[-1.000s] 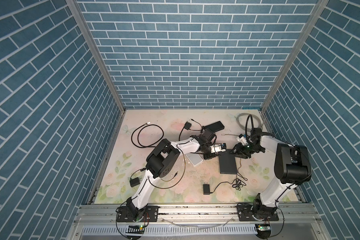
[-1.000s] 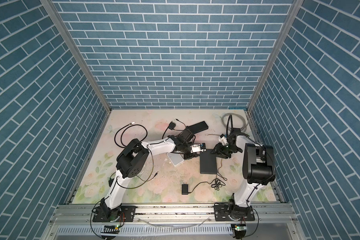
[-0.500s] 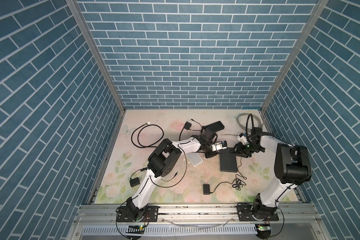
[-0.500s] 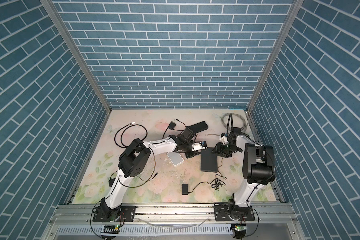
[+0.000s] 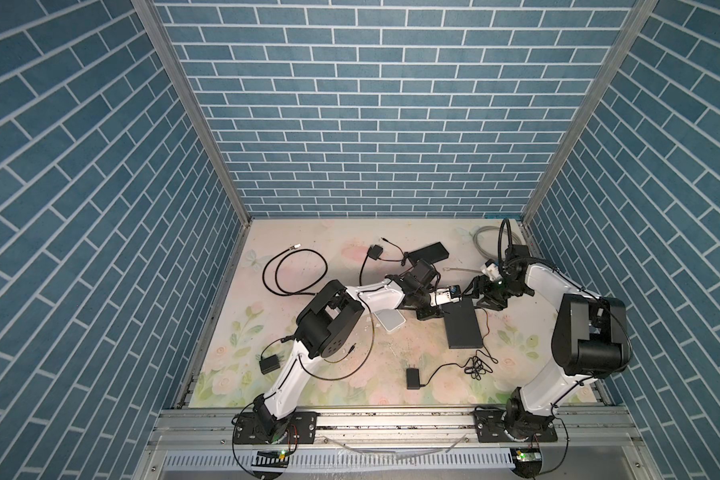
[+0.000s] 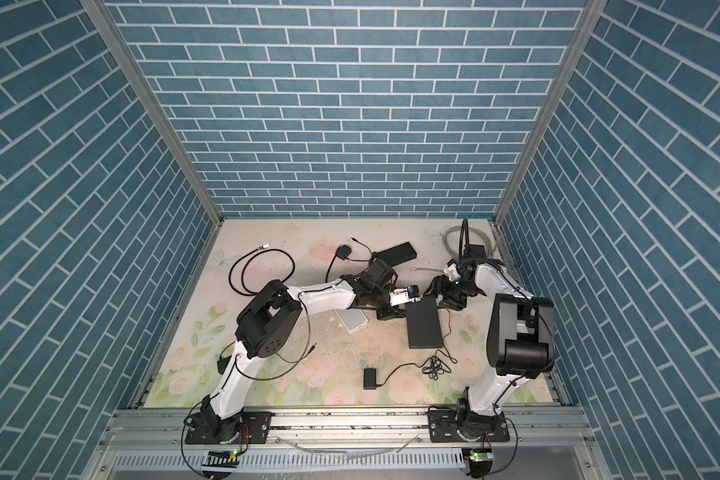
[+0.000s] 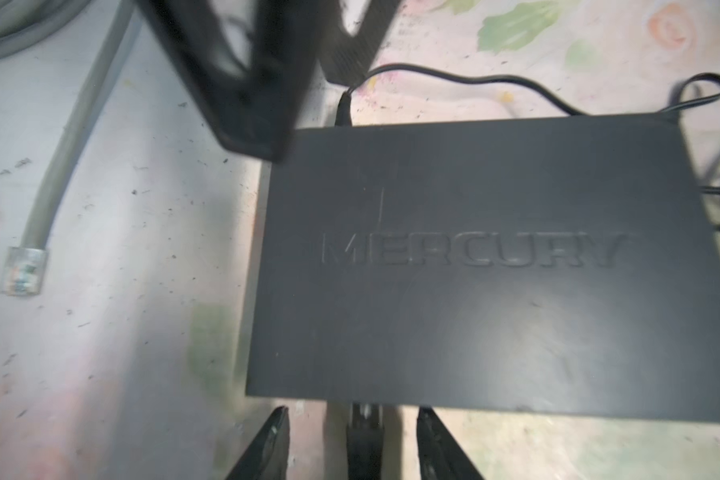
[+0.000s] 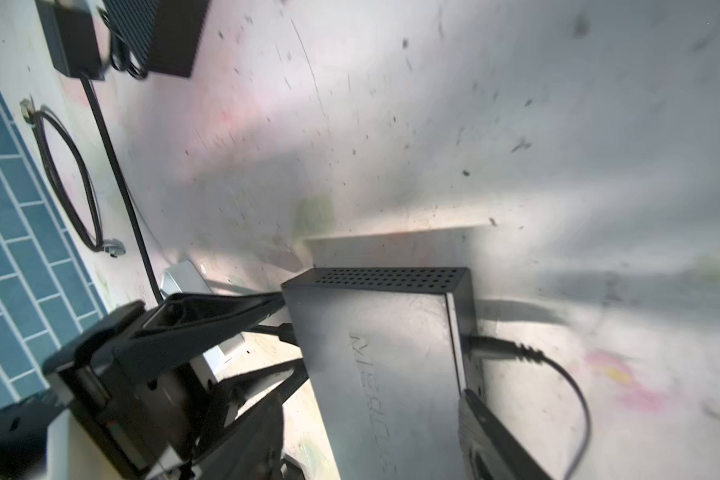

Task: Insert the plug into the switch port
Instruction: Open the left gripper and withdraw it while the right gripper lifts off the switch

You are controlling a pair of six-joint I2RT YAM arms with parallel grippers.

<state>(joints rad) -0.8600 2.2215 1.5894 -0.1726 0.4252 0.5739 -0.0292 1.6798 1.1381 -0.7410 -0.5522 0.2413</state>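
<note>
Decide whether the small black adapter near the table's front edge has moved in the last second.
No: the adapter sits in the same place relative to the front rail.

Evenly lit sharp top views, wrist views motion-blurred, hazy glare, soft shadows

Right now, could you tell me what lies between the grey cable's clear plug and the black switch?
Only bare, scuffed mat, as the left wrist view shows: the clear plug lies apart from the switch.
</note>
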